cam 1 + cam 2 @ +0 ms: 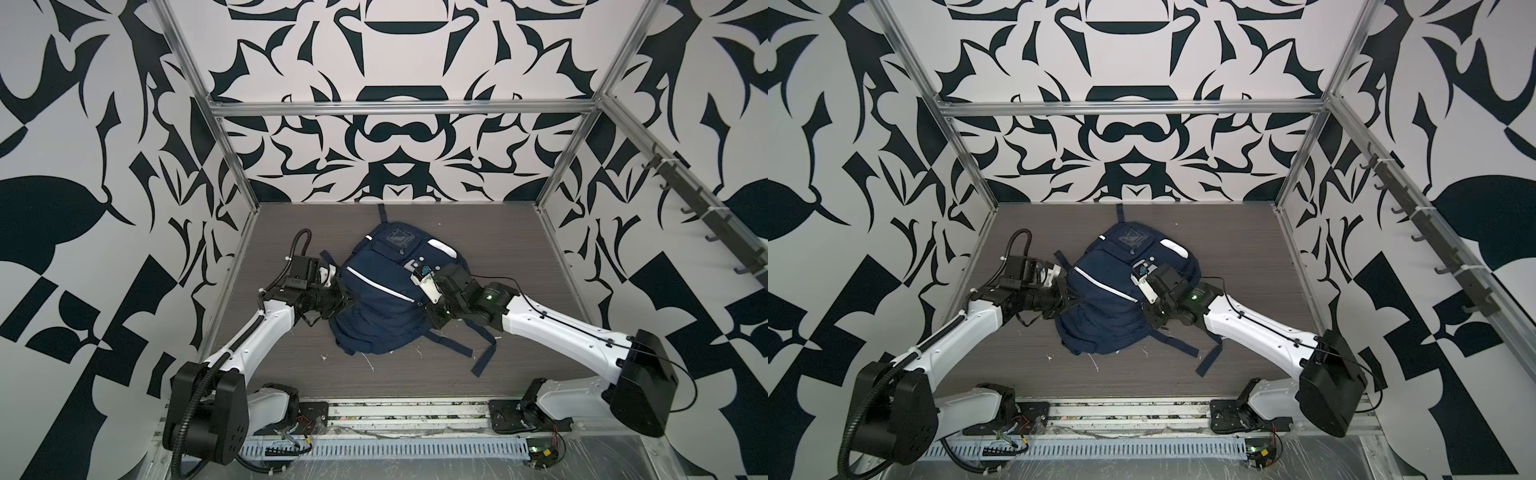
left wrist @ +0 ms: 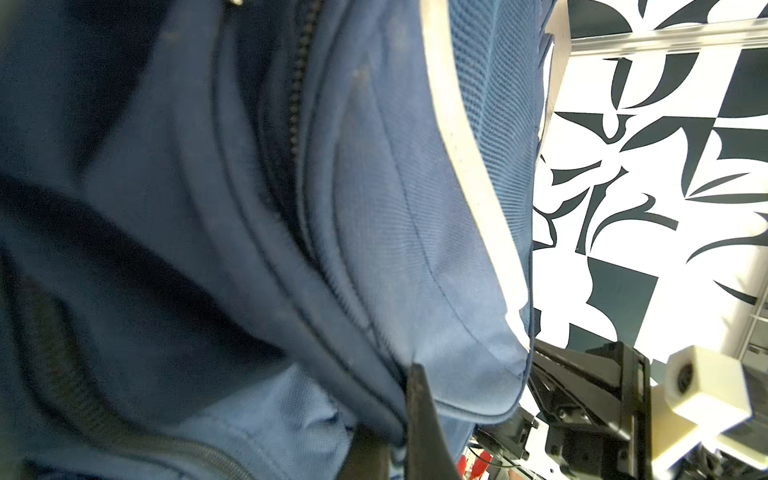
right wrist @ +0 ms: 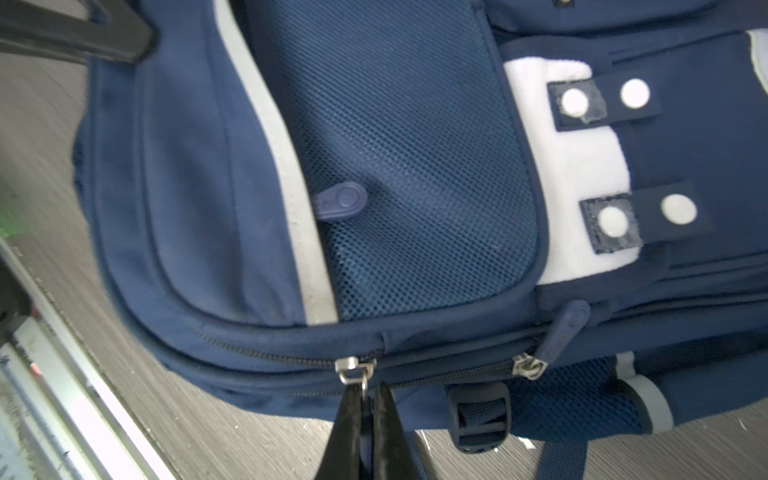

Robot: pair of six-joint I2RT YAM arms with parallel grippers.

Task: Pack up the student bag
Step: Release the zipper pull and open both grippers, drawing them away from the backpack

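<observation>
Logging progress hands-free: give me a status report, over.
Left gripper shut on edge of student bag. Right gripper shut on zipper pull. Bag lies front-up on table. Loose strap trails by right arm; nothing else blocking.

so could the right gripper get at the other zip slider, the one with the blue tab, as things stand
Probably yes, once freed: the right gripper is shut on the neighbouring zip pull, and the blue tab lies uncovered on the student bag beside it.
</observation>
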